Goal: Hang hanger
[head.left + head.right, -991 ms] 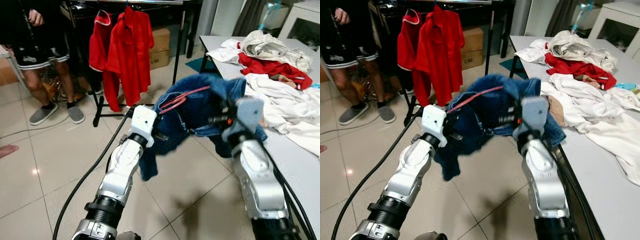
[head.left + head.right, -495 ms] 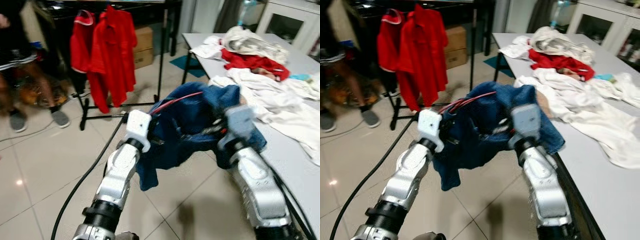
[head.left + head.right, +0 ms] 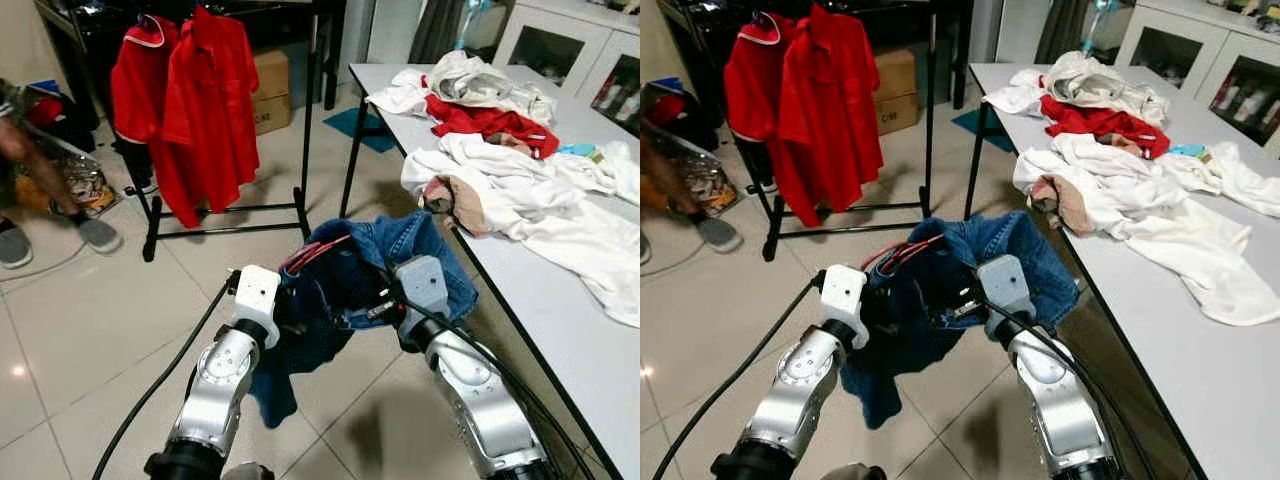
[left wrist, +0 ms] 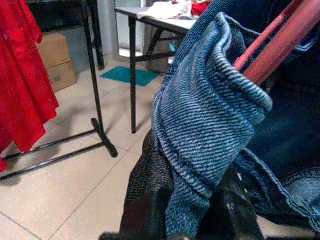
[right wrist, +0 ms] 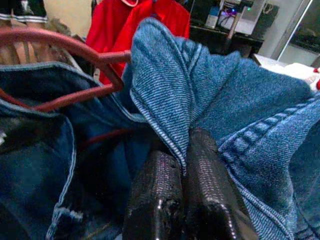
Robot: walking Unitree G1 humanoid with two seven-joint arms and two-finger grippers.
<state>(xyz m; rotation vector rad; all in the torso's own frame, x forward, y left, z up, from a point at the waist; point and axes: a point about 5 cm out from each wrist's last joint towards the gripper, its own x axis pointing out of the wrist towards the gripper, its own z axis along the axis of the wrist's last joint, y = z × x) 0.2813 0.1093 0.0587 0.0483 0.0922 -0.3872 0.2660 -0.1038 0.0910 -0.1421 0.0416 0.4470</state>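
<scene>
While red shirts (image 3: 205,100) hang from a black garment rack (image 3: 312,120) and clothes are heaped on the grey table (image 3: 560,300), a blue denim garment (image 3: 340,300) is held in mid-air above the tiled floor (image 3: 90,300) between both arms. The right gripper (image 5: 182,165) is clamped on a fold of the denim, and the left gripper (image 4: 192,205) pinches another fold. A red hanger (image 5: 65,55) is threaded inside the garment.

The bench (image 3: 560,300) and denim garment (image 3: 340,300) are seen from above by both eyes; the denim is viewed closely by each wrist.
</scene>
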